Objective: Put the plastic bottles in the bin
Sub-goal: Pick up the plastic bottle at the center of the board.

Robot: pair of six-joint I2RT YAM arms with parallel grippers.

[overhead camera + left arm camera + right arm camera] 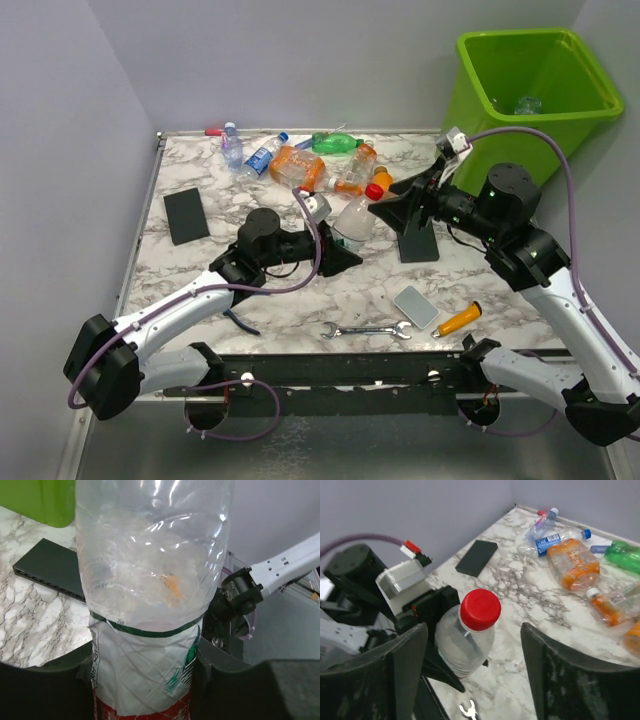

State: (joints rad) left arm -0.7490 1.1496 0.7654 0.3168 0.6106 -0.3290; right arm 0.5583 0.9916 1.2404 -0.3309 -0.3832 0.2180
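A white marble table fills the top view, with grey walls around it. Along its bottom edge lie a wrench, an orange-handled screwdriver and a small grey slab.

At mid-frame the left gripper is clamped on the lower body of a clear bottle. The left wrist view shows its fingers pressed against both sides of the label. The bottle's long axis runs up and to the right, and its red cap sits between the jaws of the right gripper. Those jaws stand apart, clear of the cap on both sides, so only the left arm holds the bottle.

Further up the frame, a cluster of other plastic bottles lies along the top edge of the table.

The bin stands in the upper right corner, off the table and past the right arm, with one bottle already inside. From the held bottle it lies up and to the right. The right arm is nearer to it, so the left arm would probably have to reach across.
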